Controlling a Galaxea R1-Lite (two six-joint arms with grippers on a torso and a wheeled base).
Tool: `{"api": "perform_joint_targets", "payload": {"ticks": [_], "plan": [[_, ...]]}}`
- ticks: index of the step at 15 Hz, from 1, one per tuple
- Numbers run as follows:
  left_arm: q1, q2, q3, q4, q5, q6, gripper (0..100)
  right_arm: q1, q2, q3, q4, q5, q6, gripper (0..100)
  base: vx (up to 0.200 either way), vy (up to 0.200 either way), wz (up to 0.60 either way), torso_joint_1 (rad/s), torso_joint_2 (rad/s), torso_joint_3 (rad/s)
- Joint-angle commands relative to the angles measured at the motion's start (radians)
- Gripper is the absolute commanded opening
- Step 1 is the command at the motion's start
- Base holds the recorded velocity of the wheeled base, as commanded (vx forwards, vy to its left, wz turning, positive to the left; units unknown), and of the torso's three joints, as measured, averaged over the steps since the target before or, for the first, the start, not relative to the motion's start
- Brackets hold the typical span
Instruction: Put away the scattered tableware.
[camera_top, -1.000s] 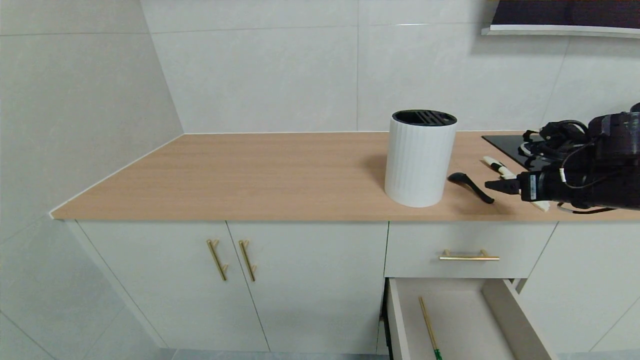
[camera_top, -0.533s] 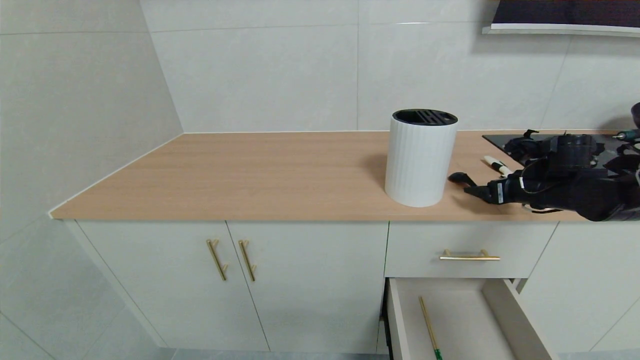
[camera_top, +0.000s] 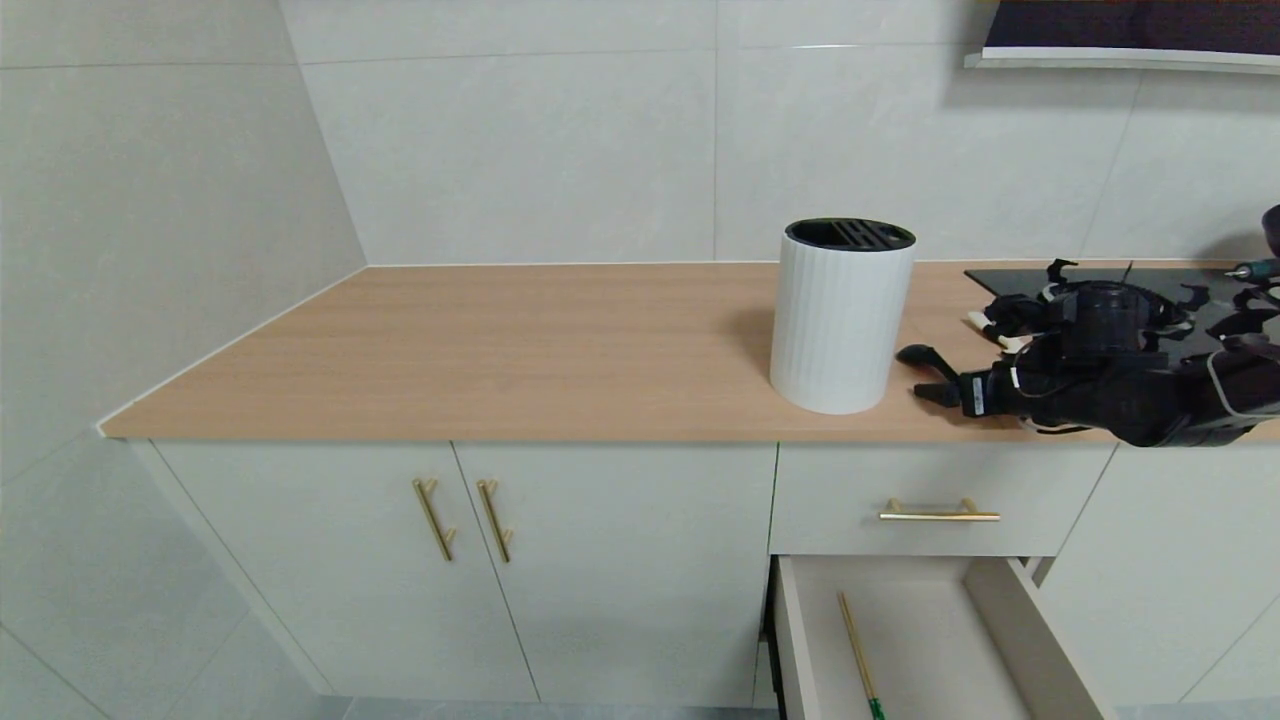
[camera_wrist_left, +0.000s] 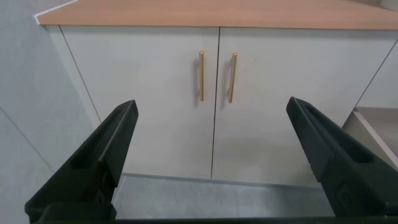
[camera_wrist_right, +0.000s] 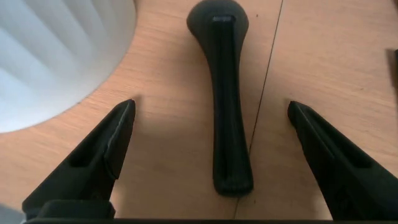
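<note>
The pick-up is in hand: the right gripper (camera_wrist_right: 210, 109), spread wide, straddles what looks like a black spoon (camera_wrist_right: 227, 93) lying on the counter (camera_top: 550, 350) just beside the white holder (camera_top: 840, 320), so next it should clench the handle and lift.

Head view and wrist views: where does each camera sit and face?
Head: on the head, looking down at the counter; right gripper shows.
Left wrist: low, facing the cabinet doors; open left gripper shows.
Right wrist: looks down on the black utensil between its open fingers.
Shared: head and right wrist both show the black utensil and white holder.
</note>
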Motion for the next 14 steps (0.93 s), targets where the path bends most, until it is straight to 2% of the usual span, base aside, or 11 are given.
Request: {"api": "perform_joint_targets", "payload": {"ticks": [1, 7, 10, 14], "plan": [[0.0, 0.0, 0.0, -0.001, 0.001, 0.0, 100, 0.0, 0.011, -0.002, 0.002, 0.0, 0.0, 0, 0.0, 0.0, 0.0, 0.0, 0.0, 0.0], [0.0, 0.0, 0.0, -0.001, 0.001, 0.0, 100, 0.001, 0.001, -0.002, 0.007, -0.008, 0.006, 0, 0.0, 0.0, 0.0, 0.0, 0.0, 0.0], [0.0, 0.0, 0.0, -0.001, 0.001, 0.0, 100, 0.026, -0.063, -0.001, 0.019, -0.061, 0.133, 0, 0.0, 0.0, 0.0, 0.0, 0.0, 0.0], [0.0, 0.0, 0.0, -0.001, 0.001, 0.0, 100, 0.049, -0.325, 0.101, 0.215, -0.083, 0.247, 0, 0.0, 0.0, 0.0, 0.0, 0.0, 0.0]]}}
